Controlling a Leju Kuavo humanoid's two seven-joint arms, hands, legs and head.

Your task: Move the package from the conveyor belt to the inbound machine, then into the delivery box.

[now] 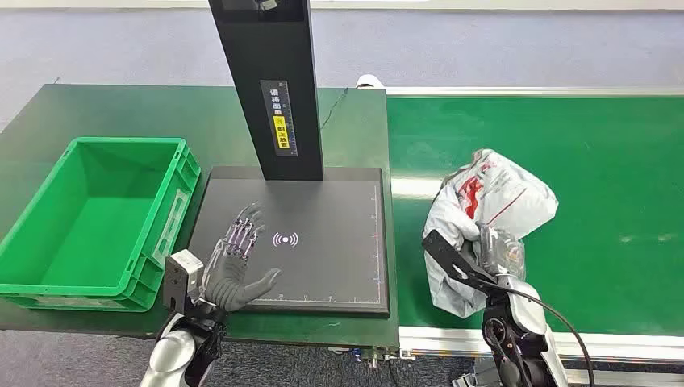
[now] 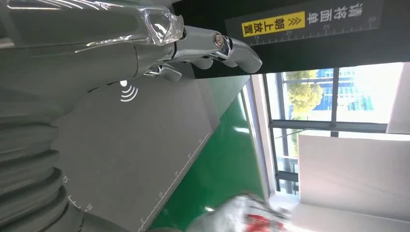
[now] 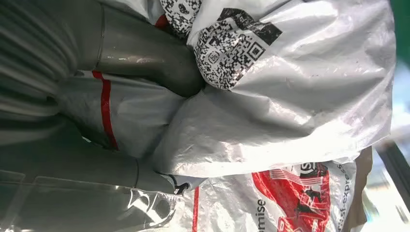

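- Silver right hand [image 1: 502, 251] of mine grips the white plastic package [image 1: 486, 218], which lies on the green conveyor belt [image 1: 613, 169].
- My left hand [image 1: 238, 262] hovers released, fingers spread, over the black inbound machine [image 1: 323, 242].
- Green delivery box [image 1: 97, 218] sits on the worktop [image 1: 121, 113] beside it.

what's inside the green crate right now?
Nothing visible: the green crate shows a bare floor in the head view. The near inner wall is hidden by its rim. The package sits on the conveyor belt, right hand gripping it.
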